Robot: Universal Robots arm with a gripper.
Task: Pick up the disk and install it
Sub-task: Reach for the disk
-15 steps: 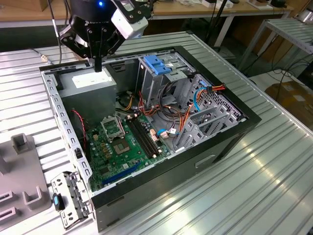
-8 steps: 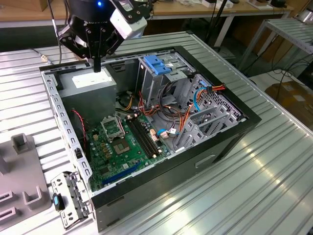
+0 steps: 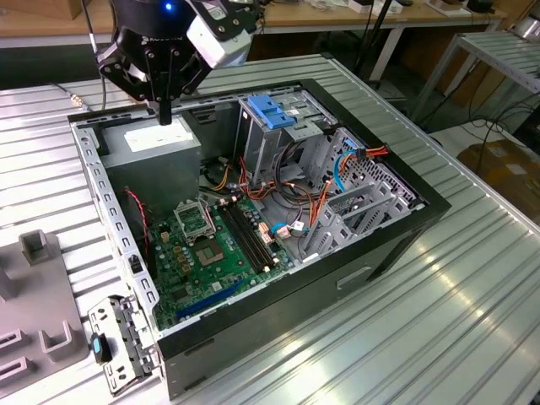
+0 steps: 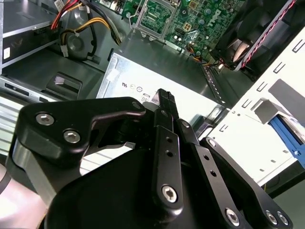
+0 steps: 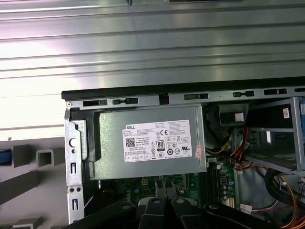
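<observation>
The black hand [image 3: 164, 114] has its fingers pressed together on nothing. Its tips point down just above the grey power-supply box with a white sticker [image 3: 159, 142], inside the open black computer case [image 3: 253, 337]. Past the case wall nearest the hand, on the ribbed metal bench [image 3: 472, 321], a blue edge beside grey holder blocks [image 3: 35, 245] is probably the side rail of the flat silver-grey disk [image 4: 287, 136]. I judge the reach goes well if the hand clears that wall and arrives spread, square to the rails. The exterior view gives the hand's height over the box, while the first wrist view looks straight down on the sticker.
</observation>
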